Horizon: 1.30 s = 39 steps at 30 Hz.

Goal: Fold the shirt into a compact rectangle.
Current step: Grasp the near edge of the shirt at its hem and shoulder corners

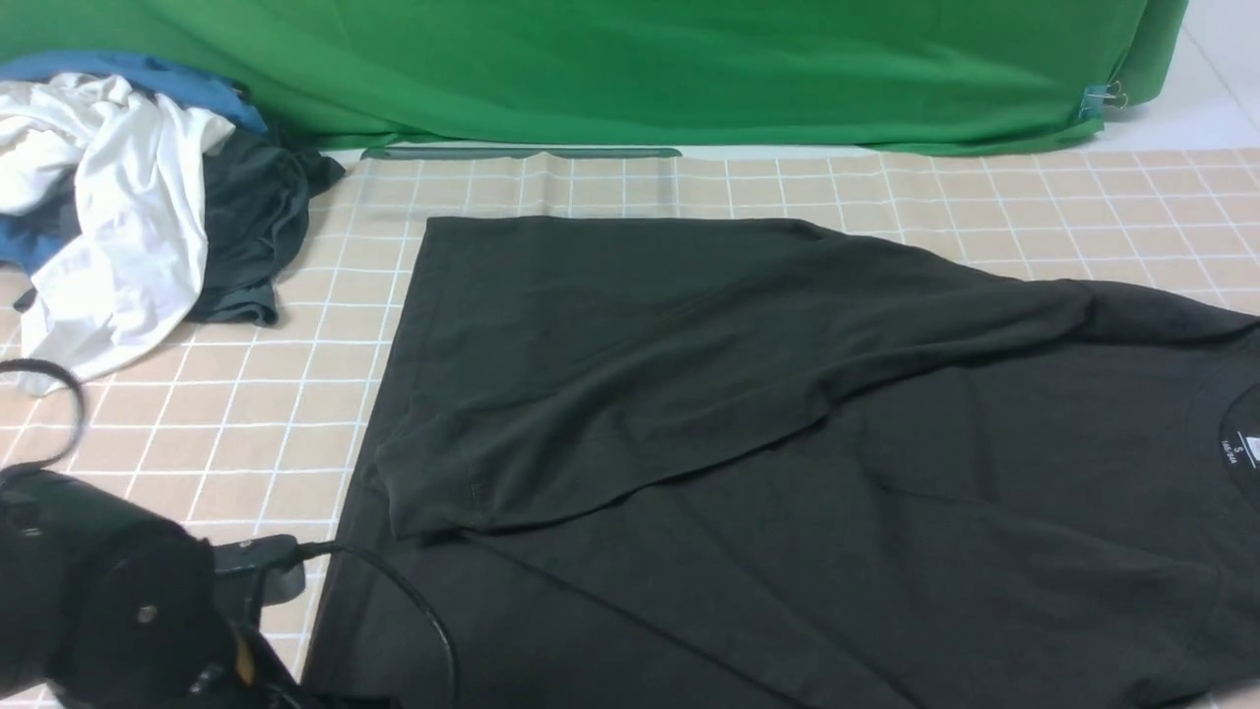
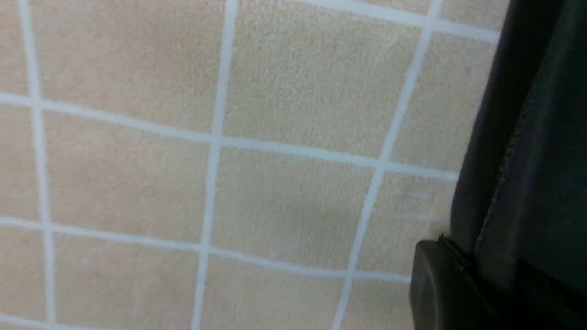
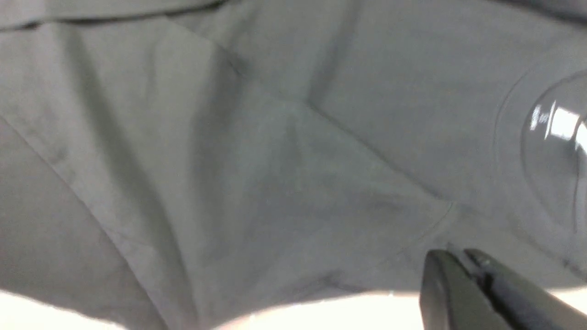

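Note:
The black shirt (image 1: 787, 443) lies spread over the checked table cover, its far side folded over the middle and its white neck label (image 1: 1240, 451) at the right edge. My left arm (image 1: 108, 601) is at the near left, by the shirt's hem corner. In the left wrist view my left gripper (image 2: 451, 256) is shut on the stitched hem of the shirt (image 2: 541, 160). The right arm is outside the front view. In its wrist view my right gripper (image 3: 458, 256) is shut over the shirt (image 3: 275, 160) near its edge, and I see no fabric clearly held.
A heap of white, blue and dark grey garments (image 1: 128, 197) sits at the back left. A green backdrop cloth (image 1: 630, 69) hangs along the far edge. The beige checked cover (image 1: 246, 394) shows bare squares left of the shirt. A cable (image 1: 423, 611) loops from my left arm.

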Each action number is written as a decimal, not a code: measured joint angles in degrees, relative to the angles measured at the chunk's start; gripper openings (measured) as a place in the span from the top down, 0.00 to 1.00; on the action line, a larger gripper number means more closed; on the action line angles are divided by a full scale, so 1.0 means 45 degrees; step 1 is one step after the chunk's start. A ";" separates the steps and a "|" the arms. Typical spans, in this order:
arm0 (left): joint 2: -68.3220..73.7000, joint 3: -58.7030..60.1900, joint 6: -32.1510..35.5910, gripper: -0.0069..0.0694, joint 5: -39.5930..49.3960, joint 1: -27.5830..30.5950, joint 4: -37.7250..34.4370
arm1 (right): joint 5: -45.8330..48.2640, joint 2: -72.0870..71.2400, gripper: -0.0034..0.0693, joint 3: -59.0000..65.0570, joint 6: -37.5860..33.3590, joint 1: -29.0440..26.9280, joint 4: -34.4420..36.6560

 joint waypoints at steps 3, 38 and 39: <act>-0.1021 -0.0120 -0.0375 0.87 0.0856 0.0000 0.0517 | 0.0728 0.0805 0.89 0.0000 0.0066 0.0000 0.0302; -0.3036 -0.0120 -0.1230 0.87 0.1903 0.0000 0.1600 | -0.5266 0.4989 0.22 0.4782 0.4584 0.3936 0.0964; -0.3036 -0.0120 -0.1230 0.87 0.1903 0.0000 0.1589 | -0.5298 0.5209 0.22 0.4782 0.4584 0.3936 0.0964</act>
